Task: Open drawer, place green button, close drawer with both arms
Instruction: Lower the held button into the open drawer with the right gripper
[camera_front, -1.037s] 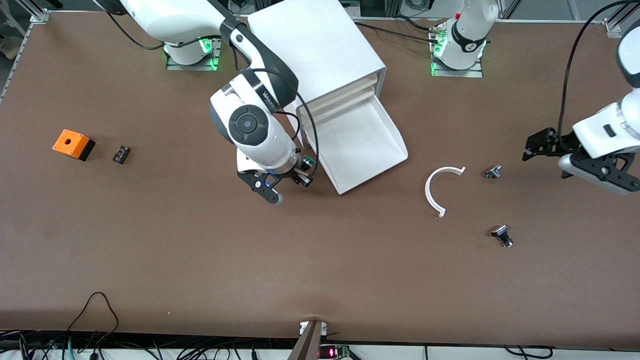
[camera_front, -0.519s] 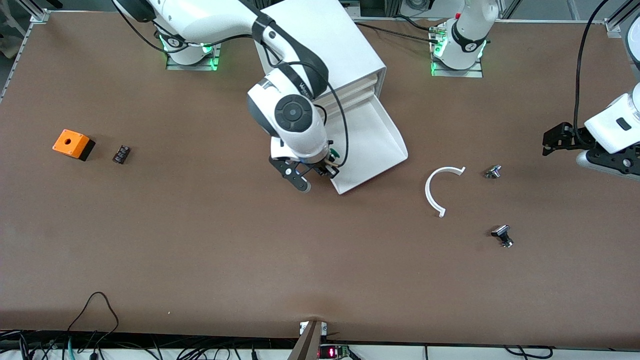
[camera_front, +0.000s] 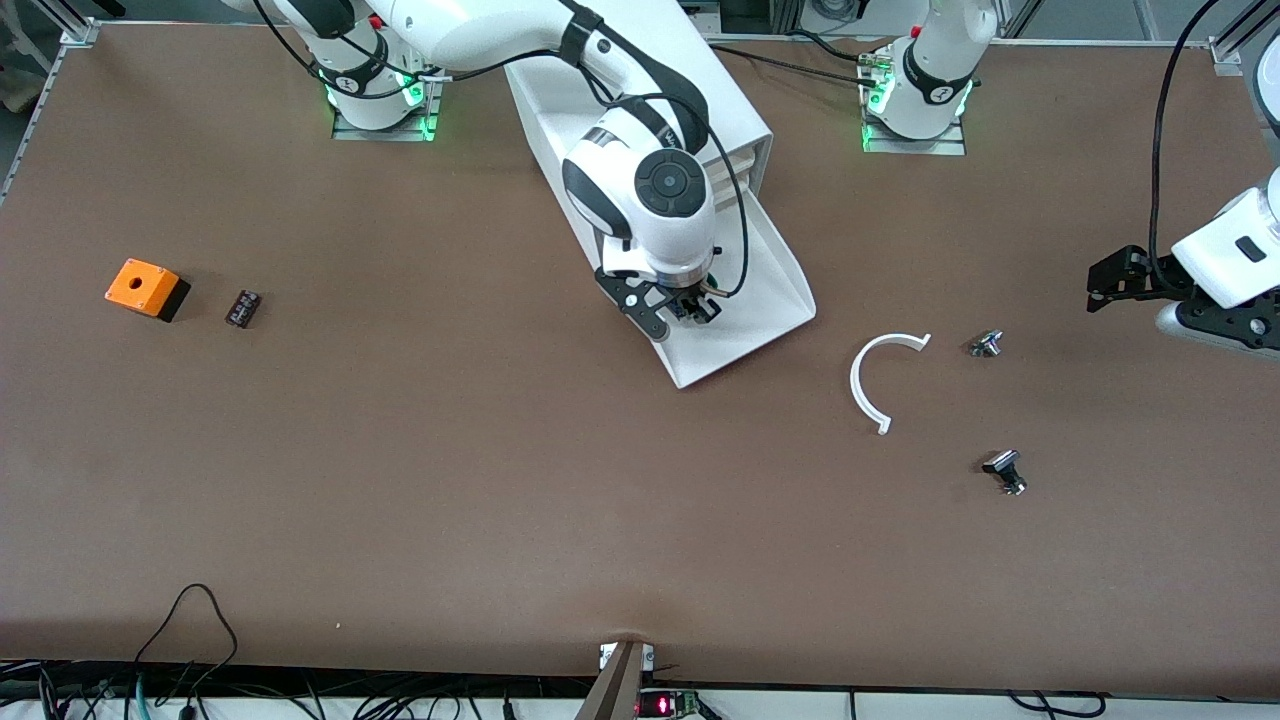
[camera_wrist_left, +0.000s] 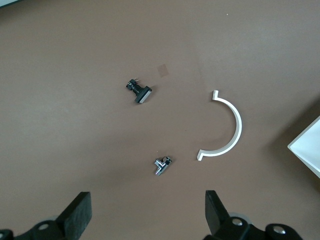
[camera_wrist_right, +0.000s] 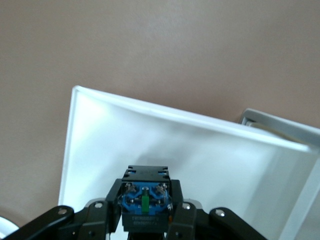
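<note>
Black right gripper (camera_front: 690, 310) jaws pinch the button (camera_wrist_right: 145, 200) between them over the pulled-out drawer (camera_front: 770, 320).

High front camera faces robots; wrist cameras look down (both show drawer (camera_front: 735, 300)).

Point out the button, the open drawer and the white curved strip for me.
button (camera_wrist_right: 145, 204): right wrist view, on its blue-and-green underside, held in the right gripper.
drawer (camera_front: 745, 345): front view, on its bare white floor near the front rim.
white curved strip (camera_front: 856, 378): front view, on the middle of the arc.
</note>
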